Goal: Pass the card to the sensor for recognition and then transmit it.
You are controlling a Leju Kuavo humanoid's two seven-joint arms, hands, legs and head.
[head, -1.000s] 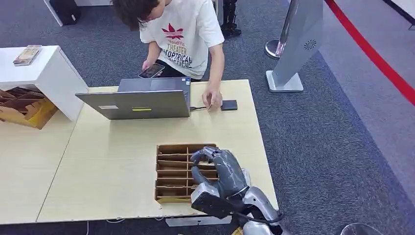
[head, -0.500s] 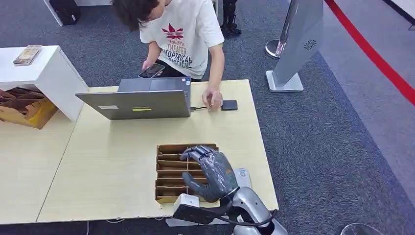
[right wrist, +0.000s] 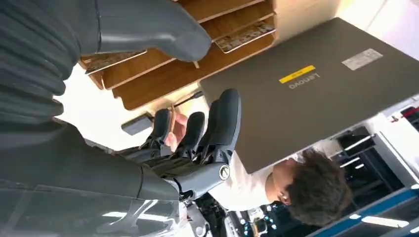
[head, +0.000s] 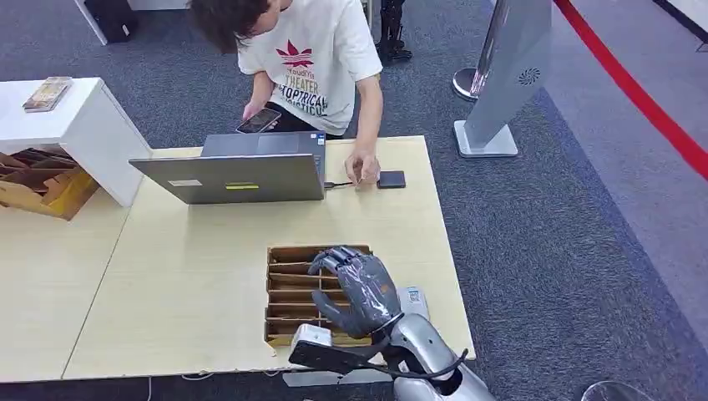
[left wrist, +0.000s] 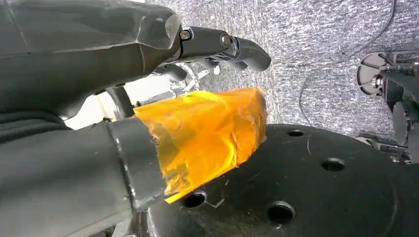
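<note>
A brown slotted card holder [head: 292,292] is sitting flat on the near part of the pale bench [head: 192,276], its dividers running left to right, with cards [right wrist: 244,35] lying in its slots. A small black sensor [head: 391,179] is lying at the far edge, well apart.

We note the right hand [head: 357,290] covers the slotted wooden tray's [head: 294,288] right-side compartments; any card beneath its fingers is hidden from us. The person's head [head: 225,17] is cropped.
</note>
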